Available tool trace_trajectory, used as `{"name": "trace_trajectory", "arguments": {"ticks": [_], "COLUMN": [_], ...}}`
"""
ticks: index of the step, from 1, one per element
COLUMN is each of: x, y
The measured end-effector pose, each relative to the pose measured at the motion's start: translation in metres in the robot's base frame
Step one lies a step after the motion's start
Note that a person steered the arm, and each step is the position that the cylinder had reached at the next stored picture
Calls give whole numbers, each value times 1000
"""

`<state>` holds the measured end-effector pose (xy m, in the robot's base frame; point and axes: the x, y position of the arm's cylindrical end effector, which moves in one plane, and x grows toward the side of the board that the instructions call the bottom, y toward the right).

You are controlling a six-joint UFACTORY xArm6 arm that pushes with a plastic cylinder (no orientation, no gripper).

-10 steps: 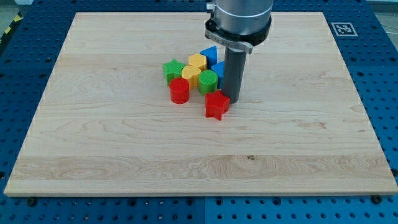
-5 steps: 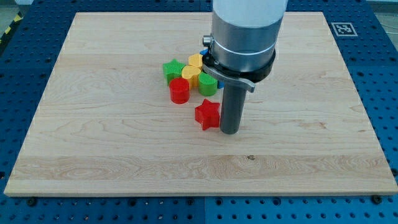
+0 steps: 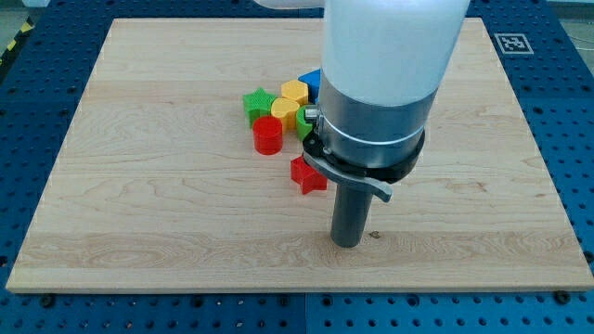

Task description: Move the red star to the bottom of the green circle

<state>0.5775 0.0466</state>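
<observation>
In the single camera view, take the green circle (image 3: 304, 125) as your landmark; you see only a sliver of it, since the arm's grey housing covers most of it. The red star (image 3: 307, 174) lies just below it toward the view's bottom, apart from the cluster, which judged against the task looks close to where it belongs, perhaps a shade left of centre. My tip (image 3: 346, 243) rests on the wooden board (image 3: 139, 213) well below and to the right of the green circle, and clear of the red star, touching no block; being a bare rod, it has nothing to clench or release and carries nothing. To the left of the green circle sit the red cylinder (image 3: 267, 135), the green star (image 3: 257, 101) and two yellow blocks (image 3: 290, 100), with a blue block (image 3: 313, 82) above it, packed tightly, so any further nudge should avoid disturbing them. The only marking is a black-and-white fiducial tag (image 3: 511, 43) at the board's top right corner; no readable words or brands show.
</observation>
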Motion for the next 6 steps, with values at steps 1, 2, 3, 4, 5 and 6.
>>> {"name": "trace_trajectory", "arguments": {"ticks": [1,2,3,4,5,6], "x": [2,2,2,2,2,2], "y": [0,0,-1,-2,-2,-3]}}
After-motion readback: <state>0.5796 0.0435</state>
